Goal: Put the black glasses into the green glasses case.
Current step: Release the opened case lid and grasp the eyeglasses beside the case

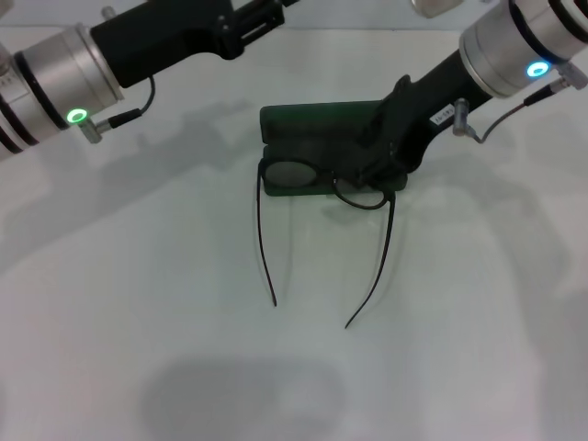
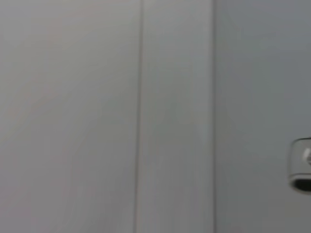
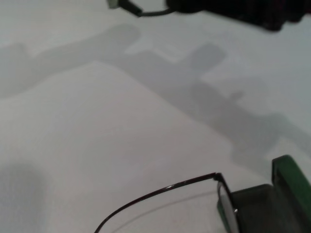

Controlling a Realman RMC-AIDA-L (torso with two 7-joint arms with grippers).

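The green glasses case point(image 1: 308, 124) lies open at the table's middle back, and one corner of it point(image 3: 287, 177) shows in the right wrist view. The black glasses point(image 1: 292, 173) sit with their front along the case's near edge, left lens over the lining. Both temple arms reach toward me. One temple point(image 3: 160, 191) hangs a little above the table over its own shadow. My right gripper point(image 1: 372, 179) is down on the right lens end of the frame, part open and hiding that lens partly. My left gripper point(image 1: 248, 28) is held high at the back left, away from the case.
White tabletop point(image 1: 138, 276) all around, with arm shadows across it. A pale part of my right arm shows at the top edge of the head view. The left wrist view holds only a plain grey surface and a small fitting point(image 2: 302, 165) at its edge.
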